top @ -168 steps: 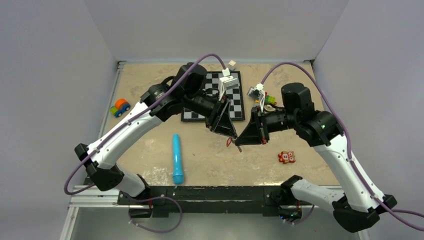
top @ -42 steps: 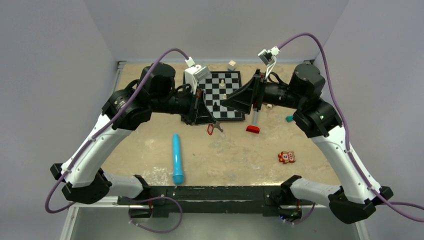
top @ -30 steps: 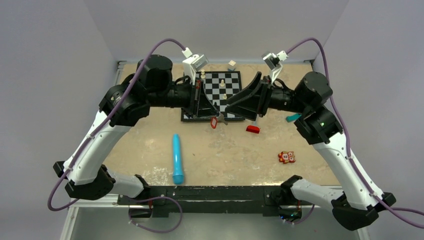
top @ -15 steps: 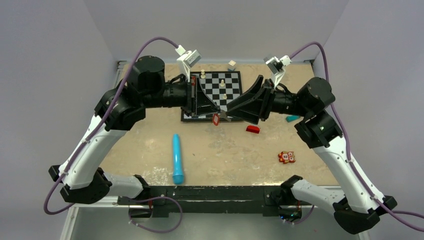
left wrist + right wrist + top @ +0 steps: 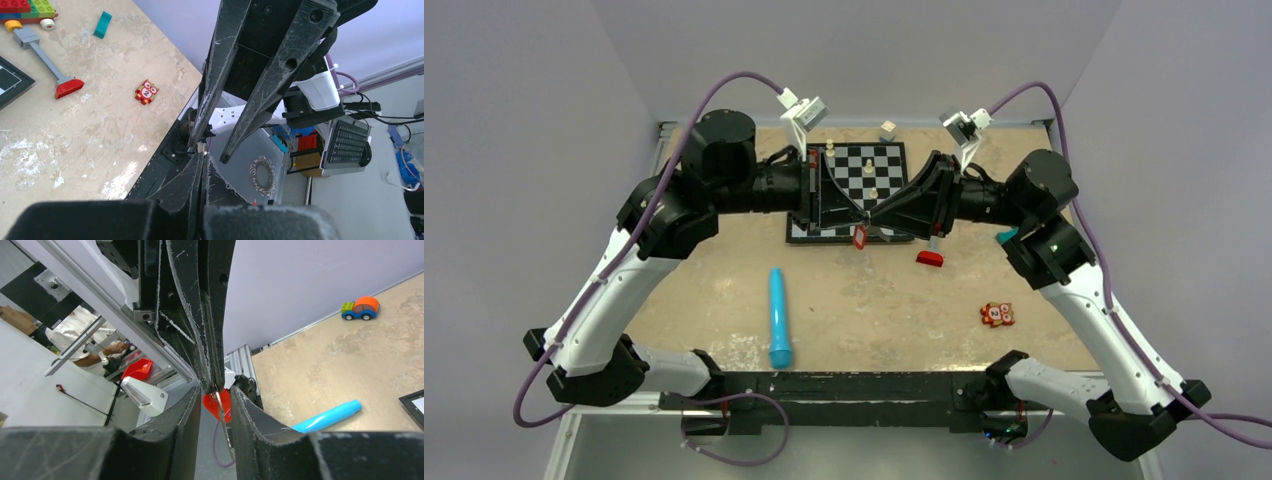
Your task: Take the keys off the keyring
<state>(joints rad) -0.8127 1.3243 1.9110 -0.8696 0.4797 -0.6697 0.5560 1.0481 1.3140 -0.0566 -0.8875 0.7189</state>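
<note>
A single digit, "2", shows on the small red-and-orange square toy (image 5: pixel 146 92) lying on the sandy counter (image 5: pixel 100 125).

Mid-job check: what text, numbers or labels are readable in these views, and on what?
"2": on the orange square toy.
Label on the keyring: too small to read.
Keyboard keys: too small to read.

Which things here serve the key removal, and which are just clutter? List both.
On the job: keyring, pinched by the left end effector; key; right end effector, open around them.

Lying about: blue cylinder, chessboard, red-headed toy, orange toy marked 2, toy car, teal block.
</note>
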